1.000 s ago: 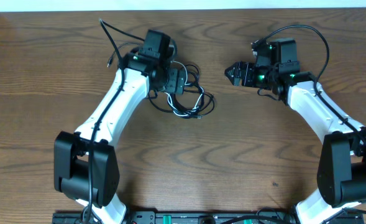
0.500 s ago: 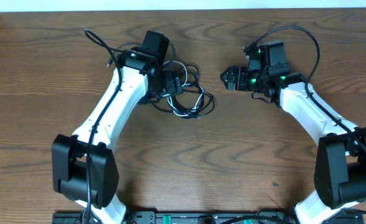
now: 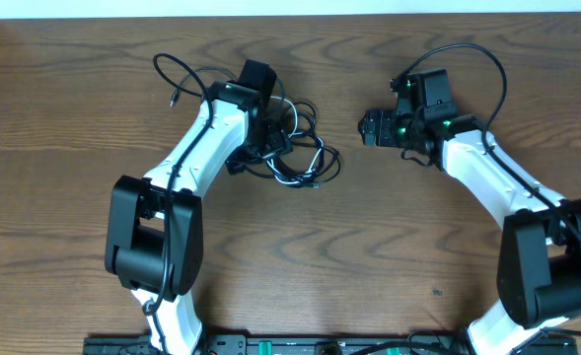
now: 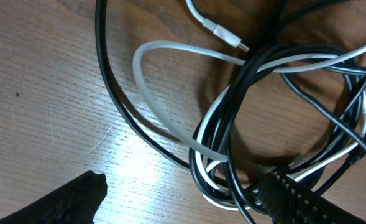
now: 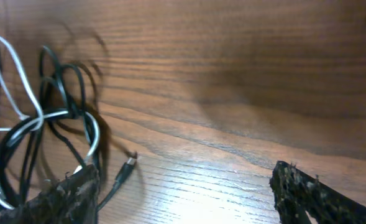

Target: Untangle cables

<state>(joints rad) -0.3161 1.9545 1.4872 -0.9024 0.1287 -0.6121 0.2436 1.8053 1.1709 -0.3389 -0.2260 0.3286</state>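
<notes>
Toward the far edge of the counter [image 3: 389, 256], a little left of its middle, lies the tangle [image 3: 298, 150]: the black cable [image 4: 229, 118] coiled in several loops, with the white cable [image 4: 150, 87] threaded through them. My left gripper [image 3: 273, 139] hangs right over the heap's left side with its jaws spread wide. One fingertip [image 4: 77, 199] is above bare wood and the other above the black loops, and nothing is pinched. A white plug end [image 4: 225, 36] lies free just outside the coil. My right gripper [image 3: 367, 126] is likewise spread and empty, set apart from the tangle's right side with a strip of bare wood between. A black plug end [image 5: 128, 164] points onto that strip. Between my arms, bare wood runs wide toward the near edge.
</notes>
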